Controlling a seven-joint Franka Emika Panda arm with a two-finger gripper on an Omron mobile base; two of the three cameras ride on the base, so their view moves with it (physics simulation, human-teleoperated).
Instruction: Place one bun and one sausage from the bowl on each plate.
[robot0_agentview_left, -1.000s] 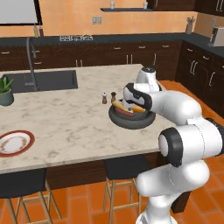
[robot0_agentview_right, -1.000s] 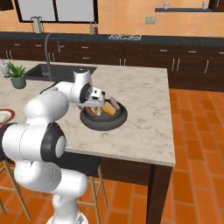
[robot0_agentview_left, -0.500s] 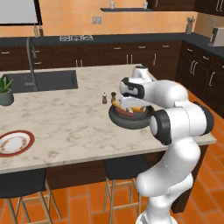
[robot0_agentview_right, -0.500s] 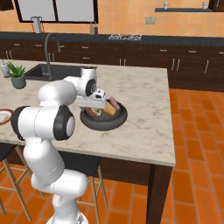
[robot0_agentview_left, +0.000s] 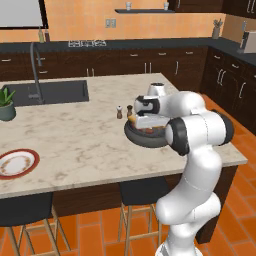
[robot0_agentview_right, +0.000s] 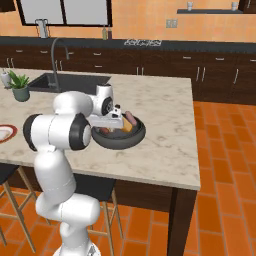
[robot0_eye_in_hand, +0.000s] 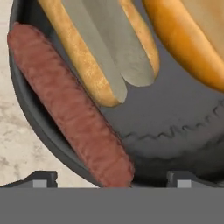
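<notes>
Left base view: tool (robot0_agentview_left: 148, 121) hung low over the dark bowl (robot0_agentview_left: 136, 136) on the worktop (robot0_agentview_left: 75, 135); red-rimmed plate (robot0_agentview_left: 18, 163) lay far off to its left.

Right base view: tool (robot0_agentview_right: 111, 121) sat above the bowl (robot0_agentview_right: 131, 142), pink sausage (robot0_agentview_right: 131, 118) just beyond it.

Hand view: jaws stood wide, holding nothing; dark sausage (robot0_eye_in_hand: 70, 105) lay between them, split bun (robot0_eye_in_hand: 98, 48) beyond. Step judged: first pick. Next: descend and close on the sausage.
</notes>
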